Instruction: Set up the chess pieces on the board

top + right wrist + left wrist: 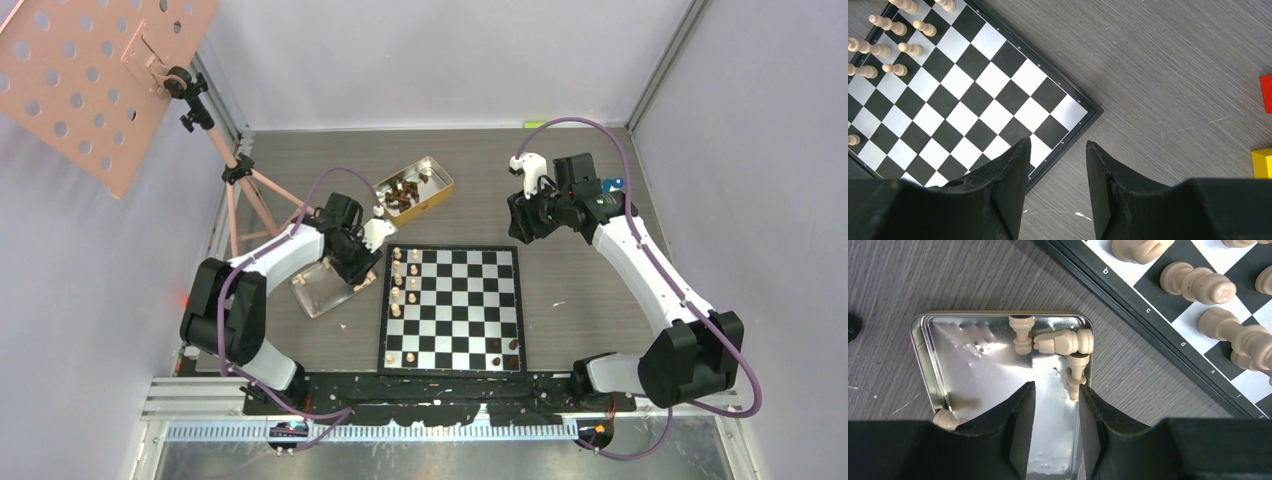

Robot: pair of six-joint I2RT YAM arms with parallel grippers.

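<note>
The board [465, 315] lies flat in the middle of the table. Several pale chess pieces [400, 277] stand in its left columns, and a few dark ones [508, 350] stand near its lower right corner. My left gripper [1056, 386] is open and empty, hovering over a shiny shallow tray [973, 355] left of the board. Pale pieces lie in the tray: a pawn [1021, 333], a larger piece [1063, 341] and another pawn [1076, 374] just off my right fingertip. My right gripper [1058, 142] is open and empty above the board's corner [1068, 107].
A gold tin [415, 187] holding dark pieces sits behind the board. A red block [1267, 92] and a yellow block [1262, 162] lie right of the right gripper. A tripod [240, 190] with a pegboard stands at the back left. Walls enclose the table.
</note>
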